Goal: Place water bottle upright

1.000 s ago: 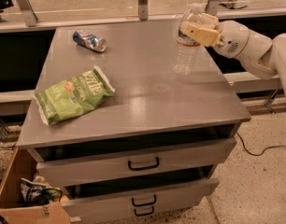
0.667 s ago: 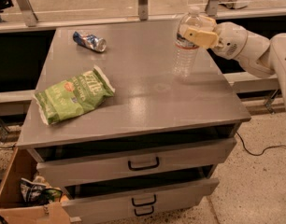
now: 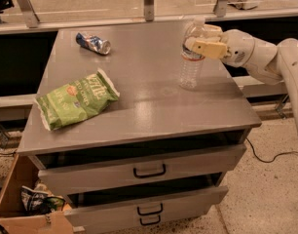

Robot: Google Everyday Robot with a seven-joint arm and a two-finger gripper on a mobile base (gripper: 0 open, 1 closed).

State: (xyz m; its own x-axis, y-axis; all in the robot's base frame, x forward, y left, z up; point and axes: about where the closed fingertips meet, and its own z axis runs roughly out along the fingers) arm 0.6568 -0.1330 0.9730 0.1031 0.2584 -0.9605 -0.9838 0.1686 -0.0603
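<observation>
The water bottle [image 3: 190, 62] is clear and ribbed, with a white cap and a label band. It stands upright at the right side of the grey table top [image 3: 139, 101], and its base looks to rest on the surface. My gripper [image 3: 203, 39] reaches in from the right and is opening around the bottle's upper part. One tan finger [image 3: 208, 48] is in front of the bottle and the other is behind it.
A green chip bag [image 3: 76, 101] lies at the front left of the table. A crushed blue-silver can [image 3: 93, 43] lies at the back left. The table's right edge is close beside the bottle. Two drawers [image 3: 149, 172] below stand partly open. A cardboard box [image 3: 22, 204] sits on the floor at left.
The gripper has lowered the bottle slightly, so its base now meets the table top. The bottle stays upright. The chip bag and the can have not moved.
</observation>
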